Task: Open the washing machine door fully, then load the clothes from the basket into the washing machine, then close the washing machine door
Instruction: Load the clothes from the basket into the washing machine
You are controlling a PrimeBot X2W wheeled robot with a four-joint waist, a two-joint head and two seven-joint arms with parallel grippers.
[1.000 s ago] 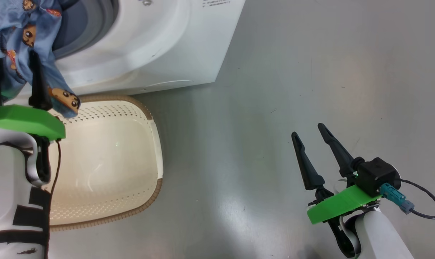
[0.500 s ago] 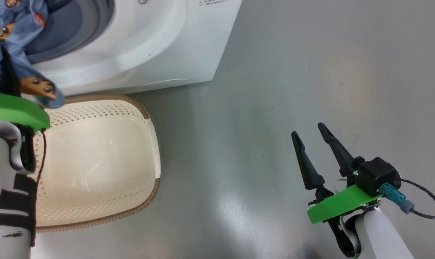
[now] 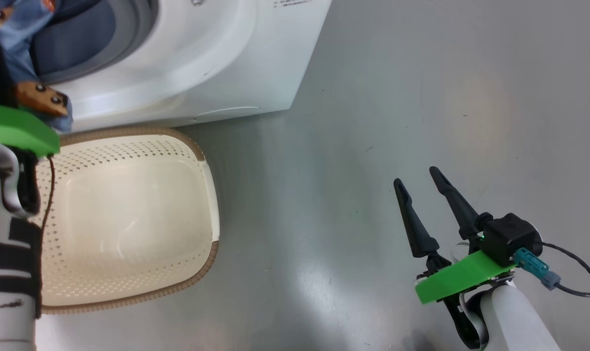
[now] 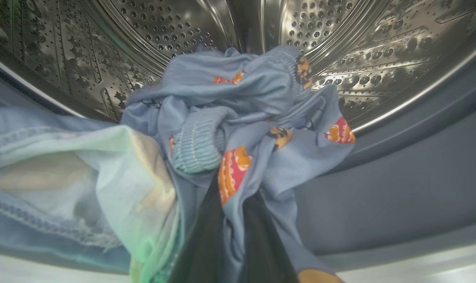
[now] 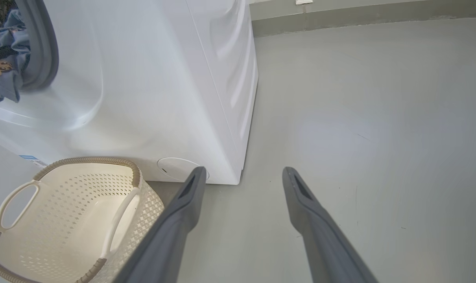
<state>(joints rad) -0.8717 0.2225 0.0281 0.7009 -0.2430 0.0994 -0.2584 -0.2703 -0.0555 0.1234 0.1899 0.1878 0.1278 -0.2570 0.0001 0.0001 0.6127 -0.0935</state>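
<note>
My left gripper (image 4: 232,204) reaches into the washing machine's (image 3: 226,58) mouth. Its two dark fingers are shut close together, with a strip of the light-blue printed clothes (image 4: 238,102) between them. The bundle hangs over the grey gasket (image 4: 399,188) in front of the steel drum (image 4: 340,39). In the head view the clothes (image 3: 12,29) show at the top left, above the cream basket (image 3: 197,146), which holds no garment. My right gripper (image 3: 416,175) stands open over the bare floor, holding nothing. The washing machine door is out of view.
The basket (image 5: 88,160) stands on the grey floor against the machine's (image 5: 163,78) lower front. Open floor (image 3: 422,73) spreads to the right of the machine. A grey baseboard (image 5: 360,15) runs along the far wall.
My left gripper has shut and has carried the clothes left and further into the machine's mouth, off the basket's corner. The right gripper has stayed where it was.
</note>
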